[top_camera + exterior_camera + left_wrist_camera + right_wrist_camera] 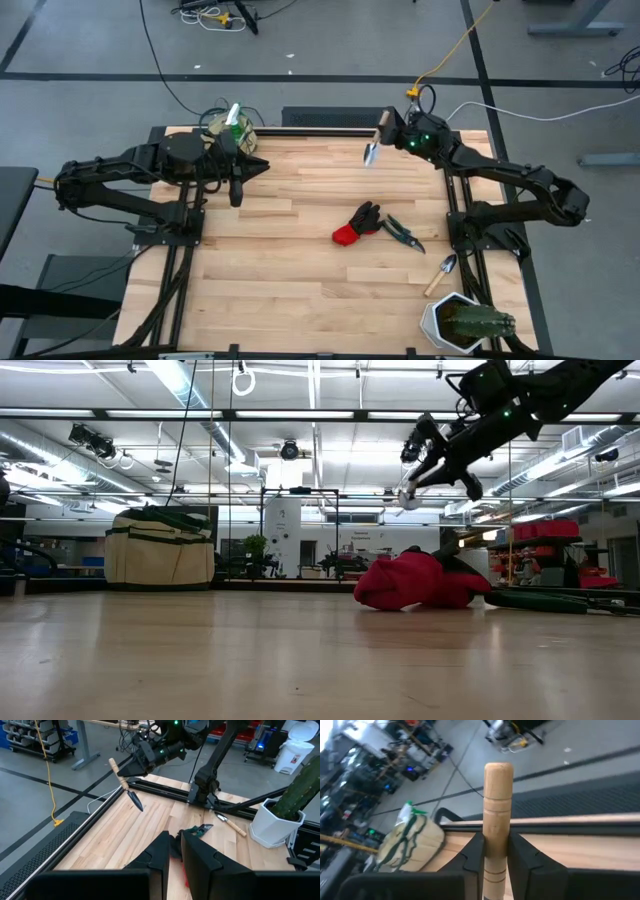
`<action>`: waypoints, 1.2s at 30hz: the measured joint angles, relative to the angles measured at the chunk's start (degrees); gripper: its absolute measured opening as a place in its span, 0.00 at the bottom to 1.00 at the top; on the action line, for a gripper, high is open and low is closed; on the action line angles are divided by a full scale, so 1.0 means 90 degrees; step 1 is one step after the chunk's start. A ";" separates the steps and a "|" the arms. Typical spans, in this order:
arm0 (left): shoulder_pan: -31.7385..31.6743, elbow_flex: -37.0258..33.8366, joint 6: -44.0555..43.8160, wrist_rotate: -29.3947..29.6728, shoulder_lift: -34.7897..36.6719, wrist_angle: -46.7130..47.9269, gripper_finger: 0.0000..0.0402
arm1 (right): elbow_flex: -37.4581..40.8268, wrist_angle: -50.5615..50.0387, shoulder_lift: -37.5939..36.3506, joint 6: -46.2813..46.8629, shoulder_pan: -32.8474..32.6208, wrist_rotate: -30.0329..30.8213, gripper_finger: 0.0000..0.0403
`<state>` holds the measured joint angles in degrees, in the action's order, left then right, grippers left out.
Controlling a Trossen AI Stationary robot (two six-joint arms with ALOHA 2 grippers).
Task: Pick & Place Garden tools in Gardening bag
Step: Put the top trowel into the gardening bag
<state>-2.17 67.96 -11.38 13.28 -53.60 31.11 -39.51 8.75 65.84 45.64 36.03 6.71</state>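
Note:
My right gripper is high over the table's far edge, shut on a wooden-handled trowel; it also shows in the low view and the left wrist view. The beige bag stands at the far left with the green spray bottle sticking out of it. My left gripper waits near the bag, its fingers nearly together and empty. The red-and-black glove, the shears and a second trowel lie on the table. My right gripper pinches the trowel's wooden handle between its two fingers, which lie across it a little below its free end. The trowel is lifted clear of the table, tilted, with its metal blade hanging down below the fingers.
A white pot with a green cactus stands at the near right corner. Bare wood lies between the bag and the glove. The table's dark frame rails run along the left and right edges.

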 joint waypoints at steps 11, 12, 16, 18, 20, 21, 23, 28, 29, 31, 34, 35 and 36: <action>0.0001 0.0000 0.0000 0.0000 0.0000 -0.0001 0.13 | 0.0000 0.1071 0.0000 -0.0850 -0.0359 -0.0148 0.14; -0.0001 0.0000 -0.0002 0.0000 0.0000 -0.0002 0.13 | 0.0000 0.1166 0.0000 -0.0947 -0.0389 -0.0192 0.14; -0.0001 0.0000 0.0000 -0.0001 0.0000 -0.0002 0.13 | 0.0000 0.1565 0.0000 -0.1248 -0.0482 -0.0385 0.14; 0.0001 0.0000 0.0000 -0.0002 0.0000 -0.0002 0.13 | 0.0000 0.1750 0.0000 -0.1337 -0.0520 -0.0438 0.14; -0.0001 0.0000 0.0000 -0.0002 0.0000 -0.0004 0.13 | 0.0000 0.1860 0.0000 -0.1343 -0.0550 -0.0464 0.14; -0.0001 0.0000 0.0000 0.0000 0.0001 -0.0002 0.13 | 0.0000 0.1893 0.0000 -0.1355 -0.0566 -0.0493 0.14; 0.0001 0.0000 -0.0002 -0.0002 0.0000 -0.0005 0.13 | 0.0000 0.1950 0.0000 -0.1451 -0.0603 -0.0570 0.14; 0.0000 0.0000 -0.0002 -0.0002 0.0000 -0.0005 0.13 | 0.0000 0.2085 0.0000 -0.1704 -0.0691 -0.0675 0.14; 0.0000 0.0000 -0.0002 -0.0001 0.0000 -0.0005 0.13 | 0.0000 0.2107 0.0000 -0.1746 -0.0710 -0.0691 0.14; 0.0000 0.0000 0.0001 -0.0002 0.0000 -0.0005 0.13 | 0.0000 0.2150 0.0000 -0.1826 -0.0756 -0.0694 0.14; -0.0001 0.0000 0.0000 -0.0002 0.0000 -0.0005 0.13 | 0.0000 0.2179 0.0000 -0.1891 -0.0813 -0.0701 0.14; 0.0001 0.0000 0.0000 -0.0002 0.0000 -0.0005 0.13 | 0.0000 0.2185 0.0000 -0.1915 -0.0834 -0.0702 0.14; -0.0001 0.0000 0.0001 -0.0002 0.0000 -0.0005 0.13 | 0.0000 0.2188 -0.0001 -0.1947 -0.0856 -0.0704 0.14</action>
<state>-2.17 67.96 -11.37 13.26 -53.60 31.07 -39.51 28.44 65.84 28.12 28.33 0.38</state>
